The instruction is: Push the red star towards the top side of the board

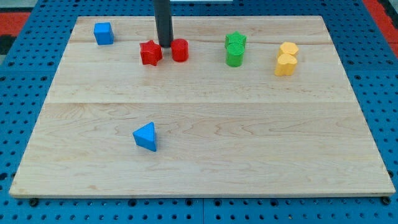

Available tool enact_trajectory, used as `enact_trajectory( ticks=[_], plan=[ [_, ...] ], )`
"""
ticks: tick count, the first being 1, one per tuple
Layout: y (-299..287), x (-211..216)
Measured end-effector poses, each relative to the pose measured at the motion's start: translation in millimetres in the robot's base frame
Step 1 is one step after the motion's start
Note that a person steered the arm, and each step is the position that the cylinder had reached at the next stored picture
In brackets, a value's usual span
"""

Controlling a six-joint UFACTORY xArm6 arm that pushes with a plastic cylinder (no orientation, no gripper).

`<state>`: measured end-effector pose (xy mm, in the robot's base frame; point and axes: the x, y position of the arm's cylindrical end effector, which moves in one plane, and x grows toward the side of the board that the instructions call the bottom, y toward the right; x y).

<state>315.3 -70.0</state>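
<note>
- Blue triangle (145, 137) sits nearest the view's bottom, well below the red star (150, 53).
- Red star, squat with no clear long axis, sits just left of my tip (165, 46).
- My tip is a bare rod, holding nothing, between star and red cylinder (180, 50).
- Bare board (205, 155) lies above the star before the top edge.

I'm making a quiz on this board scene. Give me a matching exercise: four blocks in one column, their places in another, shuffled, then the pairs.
Blocks:
1. red star
2. blue cube
3. blue triangle
4. yellow blocks

Places:
A. the view's bottom, left of centre
B. just left of my tip
C. the view's right
D. the view's top left

Pairs: 1-B, 2-D, 3-A, 4-C
</note>
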Motion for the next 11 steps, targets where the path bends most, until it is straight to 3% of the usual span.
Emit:
enact_trajectory(
  ticks=[1, 3, 4, 6, 8, 9, 11],
  plan=[
    [67, 58],
    [71, 80],
    [15, 98],
    [-106, 94],
    [-154, 94],
    [-138, 72],
    [-9, 1]
  ],
)
